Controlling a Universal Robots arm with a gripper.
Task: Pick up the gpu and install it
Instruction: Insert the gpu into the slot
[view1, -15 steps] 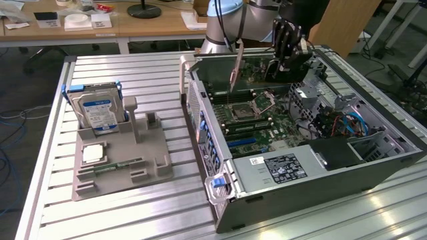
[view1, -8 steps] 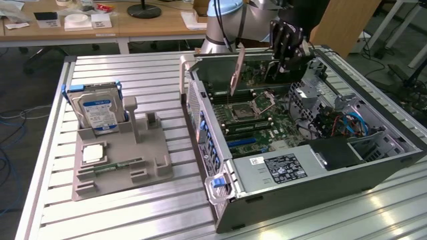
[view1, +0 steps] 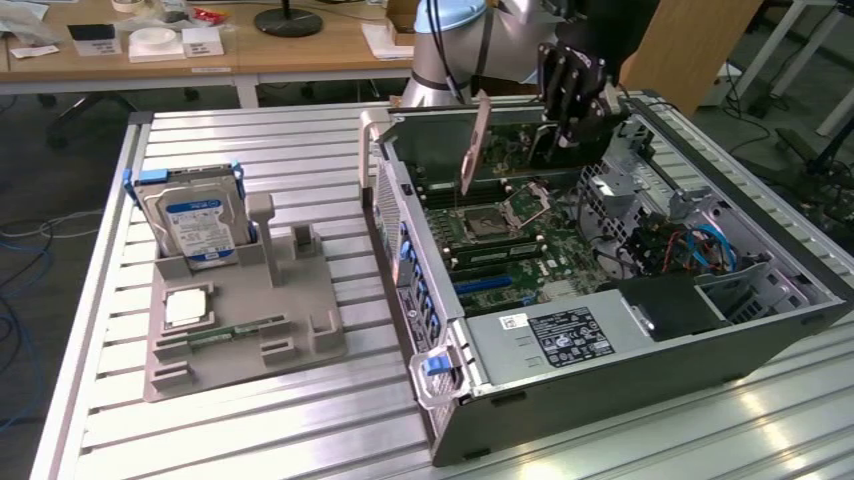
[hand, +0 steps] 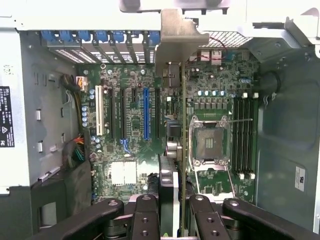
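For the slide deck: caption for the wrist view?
Gripper holds the gpu edge-on over the motherboard inside the open computer case.

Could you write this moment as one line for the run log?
gripper: shut on gpu | gpu: held edge-down over motherboard | computer case: open

An open computer case (view1: 601, 390) lies under the pincer (hand: 172, 215); well away from it, a hard drive (view1: 198, 225) stands in a grey holder (view1: 314, 300).
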